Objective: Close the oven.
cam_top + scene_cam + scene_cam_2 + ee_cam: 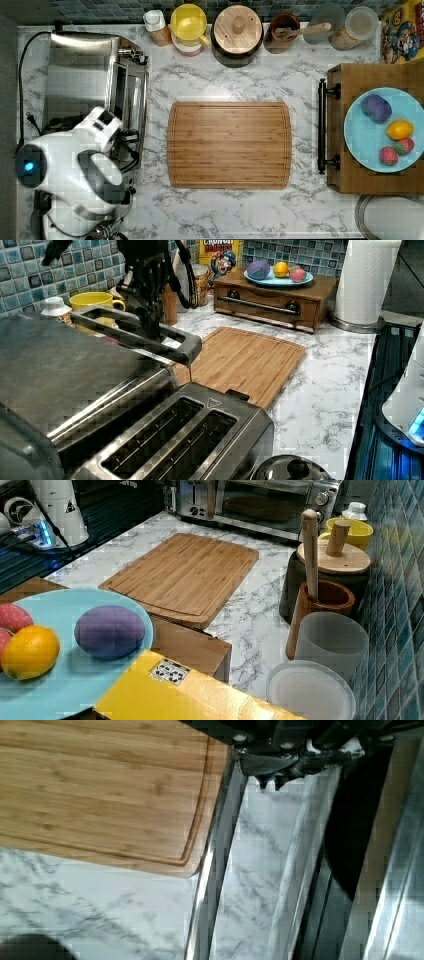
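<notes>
**Oven door nearly up, gripper at the handle**

You find the oven at the top view's left end of the marble counter, with the two-slot toaster just beside it in the left view; its glass door stands partly raised, neither flat open nor flush with the front, and the bar handle sits high above the counter in the left view. Your gripper hangs right at that handle, its dark fingers reaching down through the gap between bar and door; whether they are spread or pinched on the bar, you cannot tell. That placement makes sense for a hinged door; contact at the handle gives the longest lever from the hinge, so a light push should swing the door shut. The wrist view looks down past the steel handle edge to the counter and a corner of the bamboo cutting board, which lies near the oven but apart from the door. You judge the closing well advanced; the remaining move looks like a push toward the oven body until the door seats.
</notes>
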